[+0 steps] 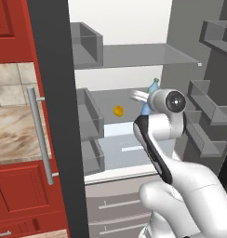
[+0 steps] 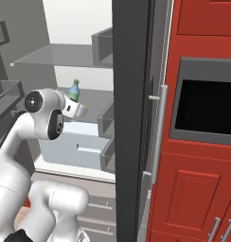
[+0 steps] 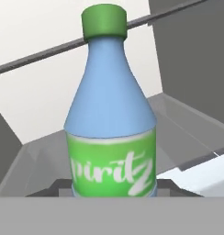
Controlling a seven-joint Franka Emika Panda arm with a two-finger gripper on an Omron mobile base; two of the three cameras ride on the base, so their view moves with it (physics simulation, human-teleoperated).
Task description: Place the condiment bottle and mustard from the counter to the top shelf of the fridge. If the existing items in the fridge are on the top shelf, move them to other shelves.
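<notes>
Right now we reach into the open fridge with our arm stretched toward the middle shelf. Our hand sits right at the blue bottle, which we hold tilted over that shelf toward its right side in the left base view; its green cap and green label fill the middle of the hand view. The bottle rises directly between our fingertips at the bottom edge; the bottle's tilt shows that the hand is gripping it. A small round fruit lies on the same shelf, well apart to the bottle's left. Above, the top shelf is bare. Left of the door we see a strip of marbled tabletop over red cabinets.
</notes>
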